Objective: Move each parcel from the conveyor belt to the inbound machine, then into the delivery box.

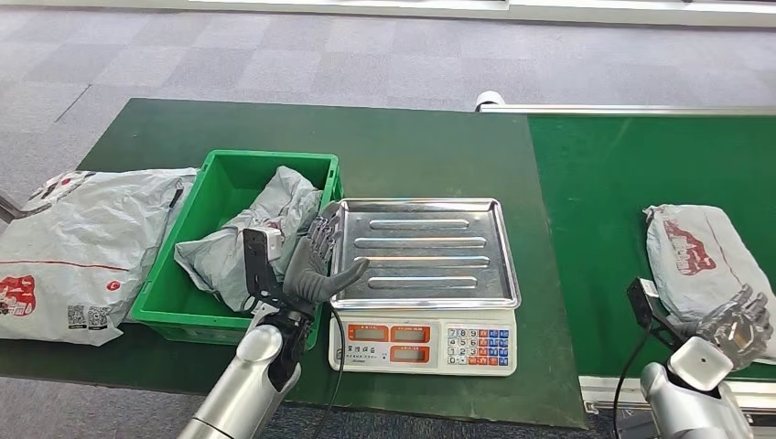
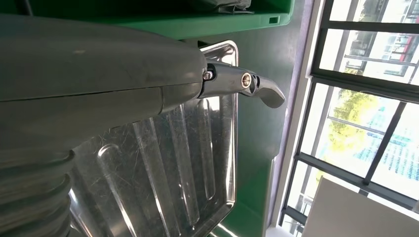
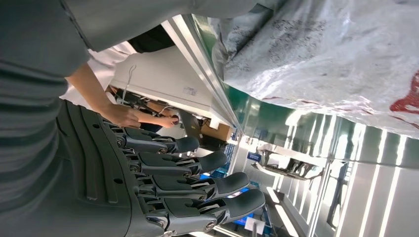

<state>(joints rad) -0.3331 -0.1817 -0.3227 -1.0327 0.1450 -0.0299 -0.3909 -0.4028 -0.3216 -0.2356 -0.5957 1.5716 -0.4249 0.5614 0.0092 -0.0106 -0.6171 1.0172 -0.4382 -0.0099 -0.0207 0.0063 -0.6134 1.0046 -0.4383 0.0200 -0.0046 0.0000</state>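
Left hand (image 1: pixel 316 265) hovers with fingers spread and empty at the left edge of the scale's steel tray (image 1: pixel 430 251) — beside the green bin (image 1: pixel 233 174), which holds a grey parcel (image 1: pixel 265 224). Right hand (image 1: pixel 737 325) rests against a second grey parcel (image 1: pixel 700 256) on the conveyor belt (image 1: pixel 604 183) — fingers extended apart, not closed on it.

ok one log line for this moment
left hand: open, over silver scale tray | right hand: open, beside grey plastic parcel on green belt
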